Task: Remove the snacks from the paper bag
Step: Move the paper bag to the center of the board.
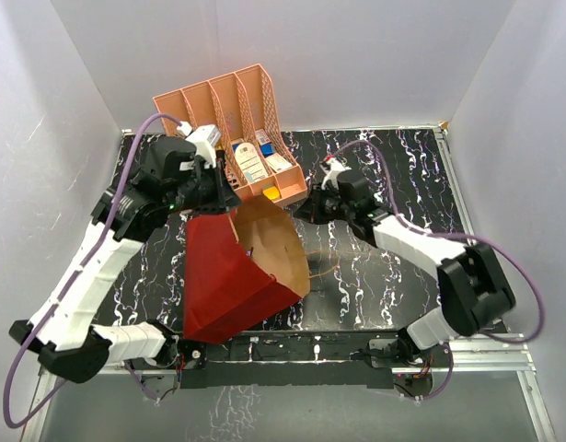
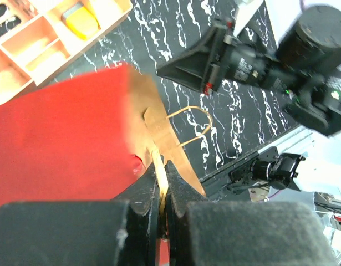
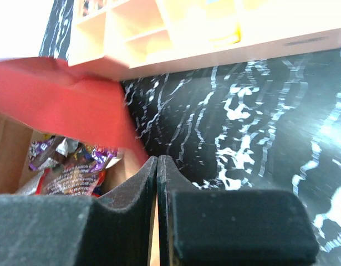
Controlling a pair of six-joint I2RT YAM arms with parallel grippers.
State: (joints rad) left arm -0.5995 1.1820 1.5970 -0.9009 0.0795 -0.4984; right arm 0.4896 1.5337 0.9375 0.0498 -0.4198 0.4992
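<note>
The paper bag [image 1: 229, 281], red outside and brown kraft inside, lies tilted with its mouth facing up and right. My left gripper [image 1: 215, 197] is shut on the bag's far rim. In the left wrist view a tan paper edge sits between the closed fingers [image 2: 162, 173], with the red wall [image 2: 59, 144] to the left. My right gripper [image 1: 299, 212] is shut just beside the right rim [image 3: 158, 160], with nothing between its fingers. Inside the bag the right wrist view shows snacks: a purple pack [image 3: 44, 149], a silvery wrapper [image 3: 65, 145] and a red bag [image 3: 70, 178].
A salmon-pink slotted organizer [image 1: 229, 109] with cards and small boxes stands just behind the bag, also in the wrist views [image 2: 31, 52] [image 3: 176, 39]. A yellow item [image 1: 272, 193] sits in its front slot. A tan cord handle [image 2: 197, 126] lies on the black marbled table [image 1: 393, 184].
</note>
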